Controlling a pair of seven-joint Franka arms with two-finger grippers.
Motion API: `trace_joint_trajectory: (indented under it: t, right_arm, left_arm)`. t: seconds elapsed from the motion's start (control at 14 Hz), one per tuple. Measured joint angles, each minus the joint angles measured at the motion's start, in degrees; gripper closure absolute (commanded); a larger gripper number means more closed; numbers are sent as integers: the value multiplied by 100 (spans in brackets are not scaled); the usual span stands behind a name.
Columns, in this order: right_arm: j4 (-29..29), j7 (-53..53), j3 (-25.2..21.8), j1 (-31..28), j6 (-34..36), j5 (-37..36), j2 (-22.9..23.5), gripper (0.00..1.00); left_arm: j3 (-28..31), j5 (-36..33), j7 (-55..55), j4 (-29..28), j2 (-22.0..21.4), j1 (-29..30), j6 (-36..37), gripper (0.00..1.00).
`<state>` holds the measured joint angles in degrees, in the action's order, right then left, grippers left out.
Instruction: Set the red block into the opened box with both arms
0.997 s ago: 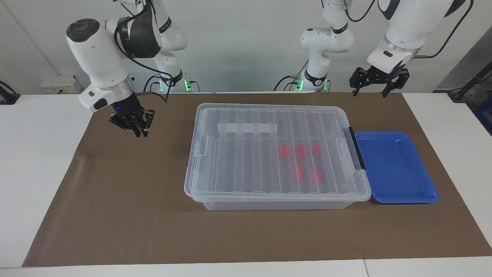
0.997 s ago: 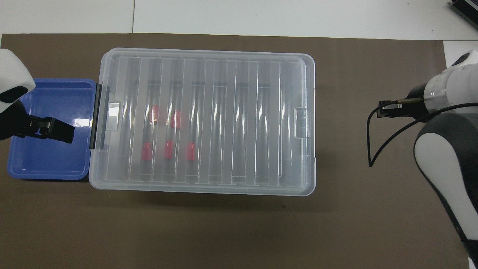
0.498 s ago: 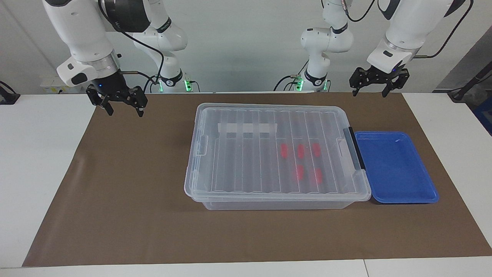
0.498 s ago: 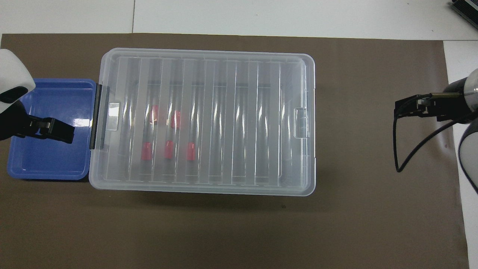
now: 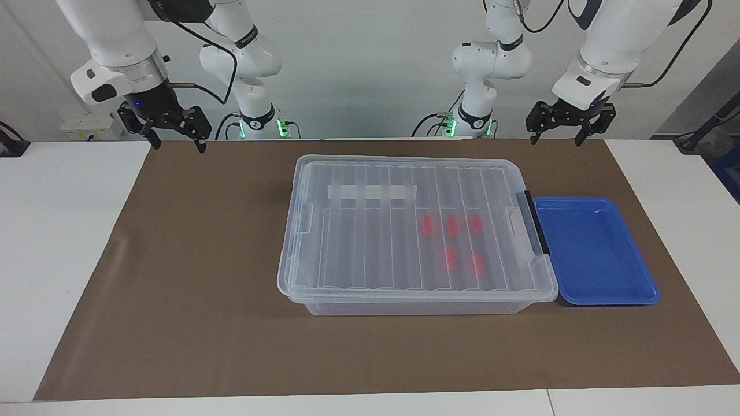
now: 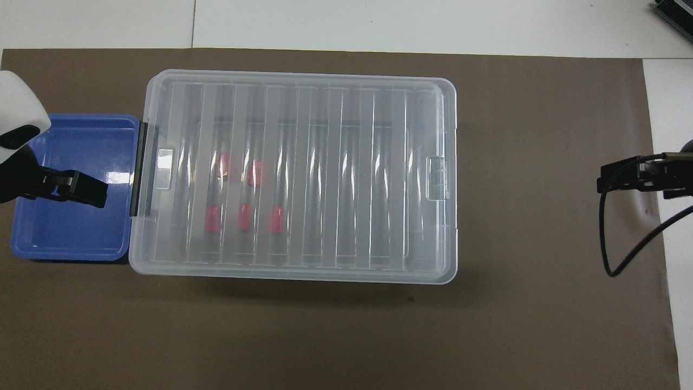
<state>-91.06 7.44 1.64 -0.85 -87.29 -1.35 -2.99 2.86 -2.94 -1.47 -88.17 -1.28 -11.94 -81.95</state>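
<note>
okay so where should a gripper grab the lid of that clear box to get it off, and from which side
Probably the lid at its short ends, where small recesses sit inside the rim: the recess toward the right arm's end and the one by the black clip handle. Come straight down from above. The ribbed top is flat and too wide to pinch, and the blue tray crowds the clip end.

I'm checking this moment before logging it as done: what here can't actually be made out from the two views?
- Right gripper: in the overhead view the picture's edge cuts it off.
- Left gripper: overhead view shows only part; the edge cuts the rest.
- Red blocks: both views blur them through the box's ribbed lid, so exact shape and resting pose are unclear.
- Blue tray: the left gripper covers part of it in the overhead view.
</note>
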Motion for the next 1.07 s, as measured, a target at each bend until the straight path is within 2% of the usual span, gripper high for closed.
trace_joint_trajectory:
  t: [1.07]
  right_arm:
    - [34, 0, -2, -9, 159, 4, 59, 0]
  left_arm:
    - [0, 0, 0, 0, 0, 0, 0, 0]
